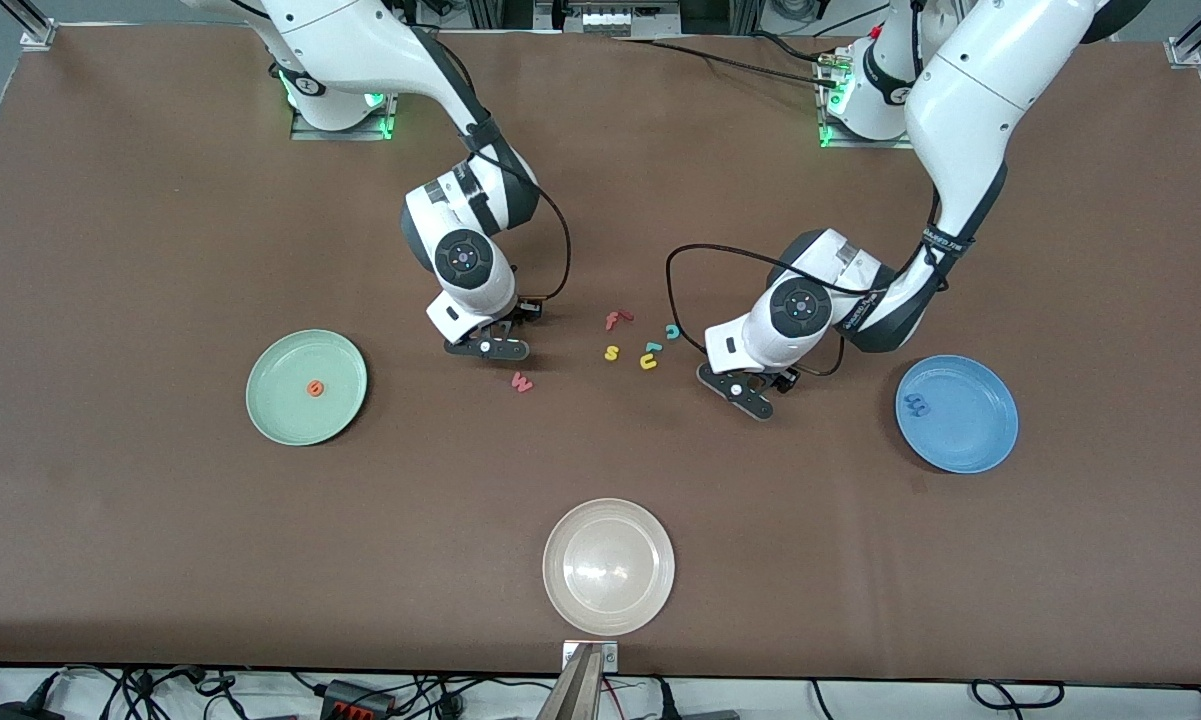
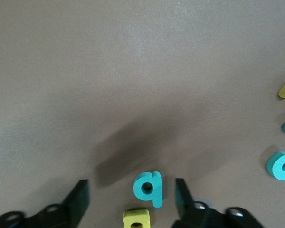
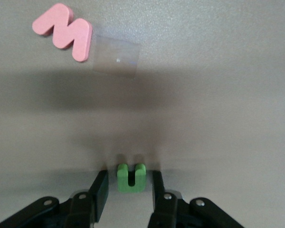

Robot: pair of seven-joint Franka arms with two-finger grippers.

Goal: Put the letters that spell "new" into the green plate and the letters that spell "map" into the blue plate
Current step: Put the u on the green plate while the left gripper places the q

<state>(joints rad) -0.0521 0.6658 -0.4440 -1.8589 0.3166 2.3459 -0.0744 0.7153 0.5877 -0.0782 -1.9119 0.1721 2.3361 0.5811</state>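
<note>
Brown table (image 1: pixel 160 560), green "n" (image 3: pixel 131 177), pink "w" (image 3: pixel 64 32)

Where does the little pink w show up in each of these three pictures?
Front view: the pink w lies on the brown table, just nearer the camera than the right gripper.
Left wrist view: not in it.
Right wrist view: the pink w lies on the table, apart from the right gripper.
Shared landmark: the right gripper, which straddles a green n.

Robotics lab — bench-mounted arms (image 1: pixel 390 60), cabling (image 1: pixel 360 690)
</note>
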